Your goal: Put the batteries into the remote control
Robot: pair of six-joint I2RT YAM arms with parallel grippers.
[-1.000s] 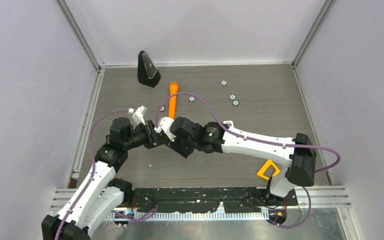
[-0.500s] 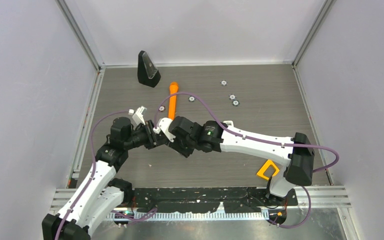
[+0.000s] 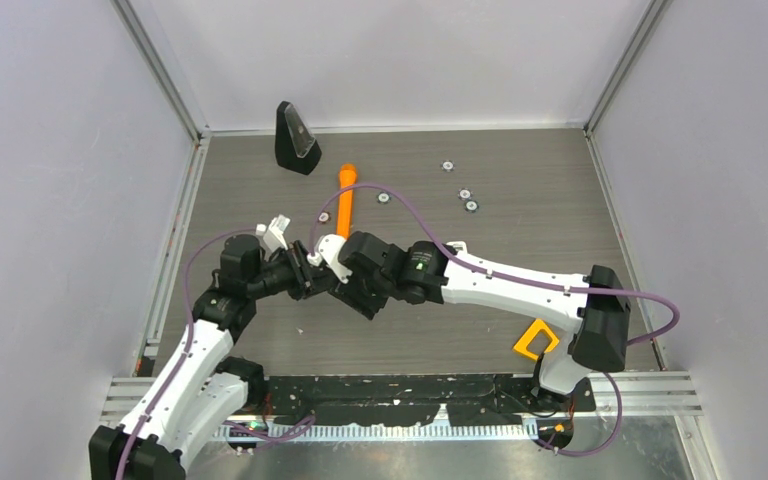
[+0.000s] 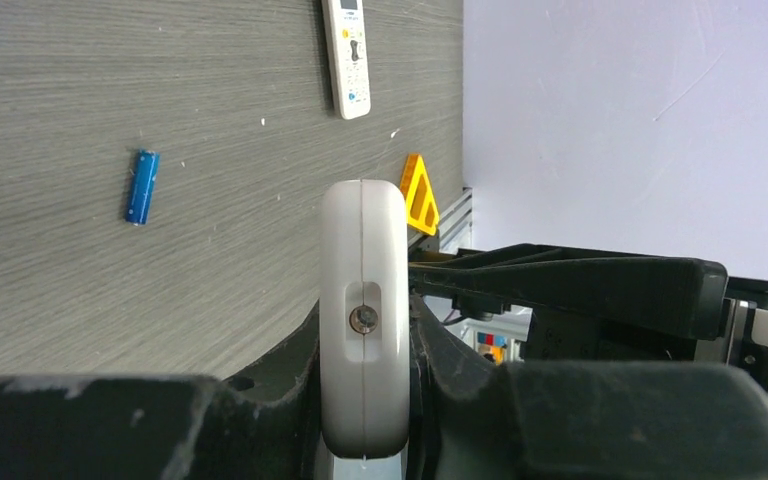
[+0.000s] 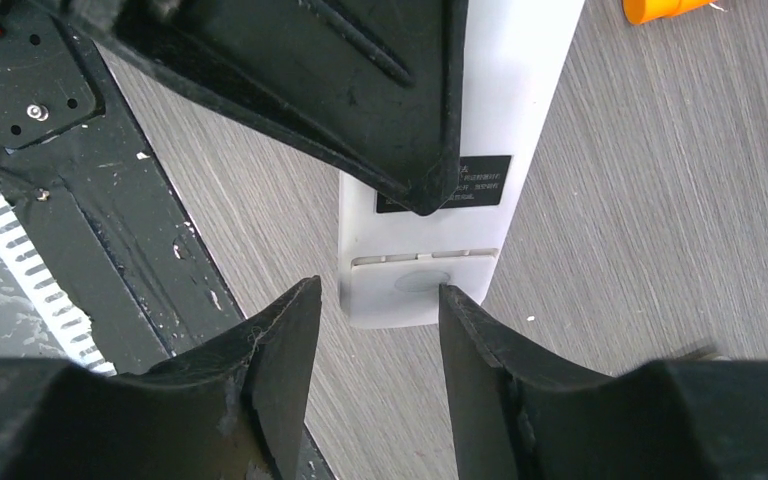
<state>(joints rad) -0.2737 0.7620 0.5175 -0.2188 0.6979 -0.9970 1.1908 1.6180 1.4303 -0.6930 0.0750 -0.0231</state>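
My left claw (image 3: 307,274) clamps the smooth white plastic remote (image 4: 363,300) by its flat faces, its rounded edge facing the left wrist camera. My right claw (image 5: 375,298) stands open, its black tapered fingers on either side of the remote's dimpled cover end. Only the left wrist view shows a blue cylindrical battery (image 4: 141,187) lying on the grey wood-grain bench (image 4: 60,280), apart from both claws.

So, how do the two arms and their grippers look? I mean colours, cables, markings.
Both arms are alike: the left arm and the right arm have white link shells between black, blocky joints. A purple cable loops along each. A small green light shows on one black joint of the right arm. The right gripper has matte black, tapered fingers; the left gripper is black too.
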